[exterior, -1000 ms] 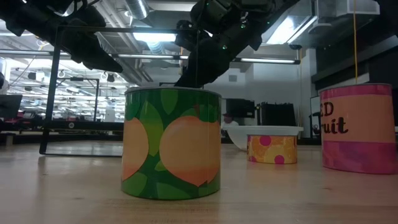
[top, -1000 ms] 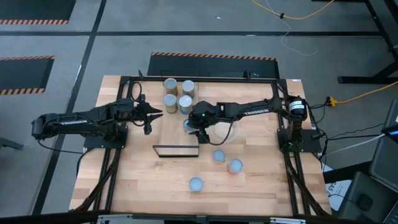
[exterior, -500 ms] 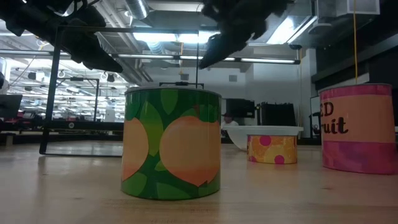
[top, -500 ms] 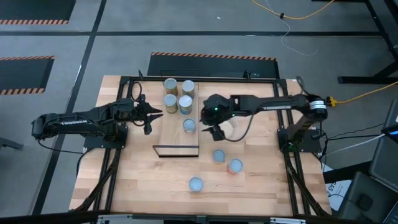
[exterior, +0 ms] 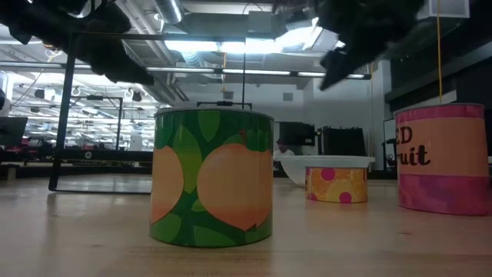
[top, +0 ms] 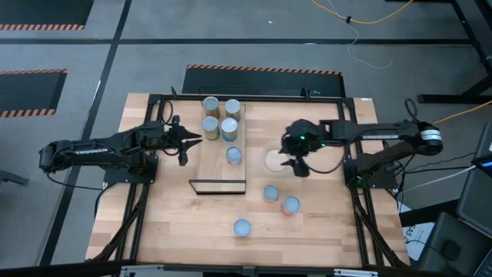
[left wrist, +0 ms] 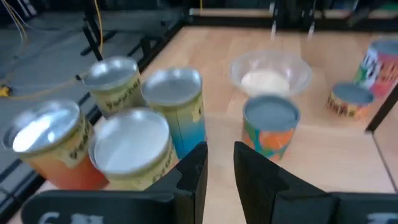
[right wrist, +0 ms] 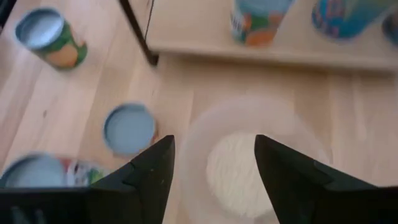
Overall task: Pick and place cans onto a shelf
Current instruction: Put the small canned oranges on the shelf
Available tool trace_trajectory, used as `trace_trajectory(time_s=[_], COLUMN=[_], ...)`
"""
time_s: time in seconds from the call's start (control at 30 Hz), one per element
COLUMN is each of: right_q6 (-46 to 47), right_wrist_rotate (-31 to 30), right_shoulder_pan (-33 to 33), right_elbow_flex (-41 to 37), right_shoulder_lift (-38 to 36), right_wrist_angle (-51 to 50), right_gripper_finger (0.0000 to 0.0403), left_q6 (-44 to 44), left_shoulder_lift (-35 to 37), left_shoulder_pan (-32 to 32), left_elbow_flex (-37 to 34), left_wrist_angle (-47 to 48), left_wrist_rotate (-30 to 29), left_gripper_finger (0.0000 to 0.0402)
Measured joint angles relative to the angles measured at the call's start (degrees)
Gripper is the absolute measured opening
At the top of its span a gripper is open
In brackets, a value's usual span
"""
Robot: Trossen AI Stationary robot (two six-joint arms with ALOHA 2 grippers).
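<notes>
My right hand (top: 298,163), fingers spread wide and empty, hovers over the clear bowl (top: 274,161) right of centre; five cans (top: 233,155) stand on the shelf (top: 203,165), upper centre

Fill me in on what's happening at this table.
A two-armed robot is putting cans on a shelf. Five cans already stand on it: a group of four at the far end and one set apart. The right gripper is open and empty, hovering over the clear bowl, near the three cans left on the table. The left gripper waits empty beside the shelf.
</notes>
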State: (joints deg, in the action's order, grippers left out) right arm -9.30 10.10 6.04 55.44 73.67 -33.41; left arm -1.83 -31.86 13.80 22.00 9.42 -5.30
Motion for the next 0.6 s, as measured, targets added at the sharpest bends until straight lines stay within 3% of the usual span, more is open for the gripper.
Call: trace_trajectory(time_s=[0.2, 0.33, 0.47, 0.6], right_q6=[1.4, 1.6, 1.6, 1.5], right_wrist_rotate=[-0.4, -0.6, -1.4, -1.5], right_shoulder_pan=[0.0, 0.0, 0.0, 0.0], right_elbow_flex=[-8.9, -11.9, -12.3, -12.3], right_shoulder_lift=[-6.5, -8.4, -8.6, -8.6], right_wrist_angle=[3.2, 4.8, 5.6, 6.5], right_gripper_finger=[0.0225, 0.0225, 0.0225, 0.0225], left_q6=[4.3, 4.5, 5.0, 5.8], left_shoulder_lift=[-0.4, -3.0, -8.3, -16.5], left_shoulder_pan=[0.0, 0.0, 0.0, -0.6], left_elbow_flex=[0.0, 0.0, 1.4, 5.7], left_wrist_angle=[-9.1, -18.2, -25.1, -25.4], left_wrist_rotate=[0.7, 4.4, 9.5, 9.8], left_gripper_finger=[0.0071, 0.0071, 0.0071, 0.0071])
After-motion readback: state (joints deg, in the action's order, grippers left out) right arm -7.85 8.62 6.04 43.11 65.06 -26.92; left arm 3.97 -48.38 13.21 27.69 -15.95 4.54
